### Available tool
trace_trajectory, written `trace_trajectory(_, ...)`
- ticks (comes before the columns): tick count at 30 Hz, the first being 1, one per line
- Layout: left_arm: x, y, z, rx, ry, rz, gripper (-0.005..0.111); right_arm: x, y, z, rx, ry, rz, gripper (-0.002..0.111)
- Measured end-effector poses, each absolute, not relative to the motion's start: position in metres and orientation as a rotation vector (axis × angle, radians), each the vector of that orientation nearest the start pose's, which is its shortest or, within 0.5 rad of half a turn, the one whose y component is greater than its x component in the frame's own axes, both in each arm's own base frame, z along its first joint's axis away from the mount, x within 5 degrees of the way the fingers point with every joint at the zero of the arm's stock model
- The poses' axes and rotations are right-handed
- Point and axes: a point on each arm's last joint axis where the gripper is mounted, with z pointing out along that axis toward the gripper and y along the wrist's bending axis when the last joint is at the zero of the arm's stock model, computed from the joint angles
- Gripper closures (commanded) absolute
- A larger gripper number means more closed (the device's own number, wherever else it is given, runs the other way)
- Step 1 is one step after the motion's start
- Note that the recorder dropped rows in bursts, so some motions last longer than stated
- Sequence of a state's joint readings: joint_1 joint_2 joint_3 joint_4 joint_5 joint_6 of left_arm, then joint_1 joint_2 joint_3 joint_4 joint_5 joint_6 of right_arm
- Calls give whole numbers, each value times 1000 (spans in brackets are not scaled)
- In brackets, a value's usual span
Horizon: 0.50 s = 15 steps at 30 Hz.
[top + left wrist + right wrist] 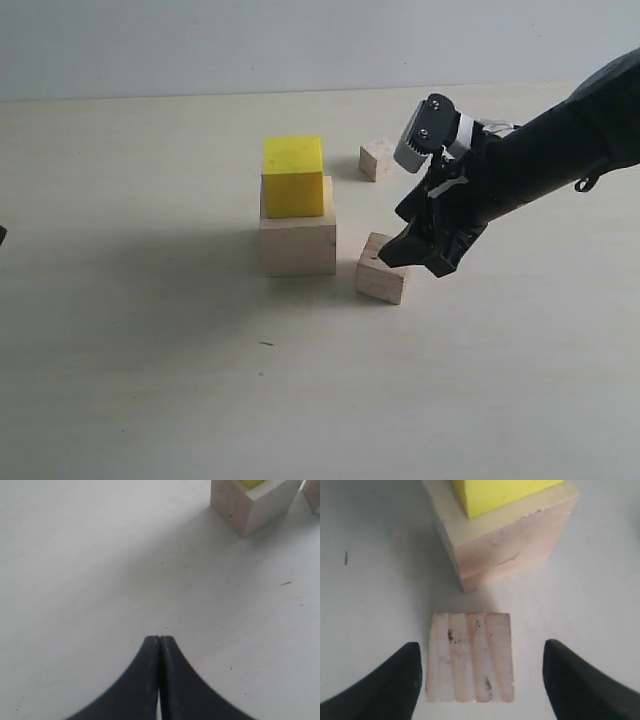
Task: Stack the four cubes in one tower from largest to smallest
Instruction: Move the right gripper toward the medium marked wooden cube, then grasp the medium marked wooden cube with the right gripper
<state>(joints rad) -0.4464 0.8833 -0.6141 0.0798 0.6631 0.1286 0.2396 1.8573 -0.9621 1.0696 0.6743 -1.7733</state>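
The tower is half built: the yellow cube (293,176) sits on the largest pale wood cube (297,245) on the worktop (150,380), pushed toward one edge of it rather than centred. The smallest pale wood cube (377,159) stands by itself further back, well apart from the stack. The grooved wood cube (381,270), which by size goes on next, rests on the worktop just beside the base cube on its right and does not touch it.

The right jaws are spread wide with nothing in them, and they straddle that cube. In the right wrist view the grooved wood cube (470,657) lies squarely between the two dark fingers (395,680), with a gap on both sides that is narrower on one side than the other. Its stripes run along the line of approach, toward the stack beyond, so the fingers would probably close on the two faces parallel to the grain. Whether the tips are already low enough to grip cannot be told.

The left jaws are pressed together on nothing, well above bare worktop; the left wrist view catches only a corner of the base cube (250,507), so the right arm (540,150) is much the nearer.
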Motion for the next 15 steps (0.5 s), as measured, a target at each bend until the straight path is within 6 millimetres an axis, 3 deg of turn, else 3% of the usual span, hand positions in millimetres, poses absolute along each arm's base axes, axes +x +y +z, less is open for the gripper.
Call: trace_trajectory(15, 148, -66, 266, 748, 2276, -58, 107, 316, 131, 130, -1397, 2150, 630, 42)
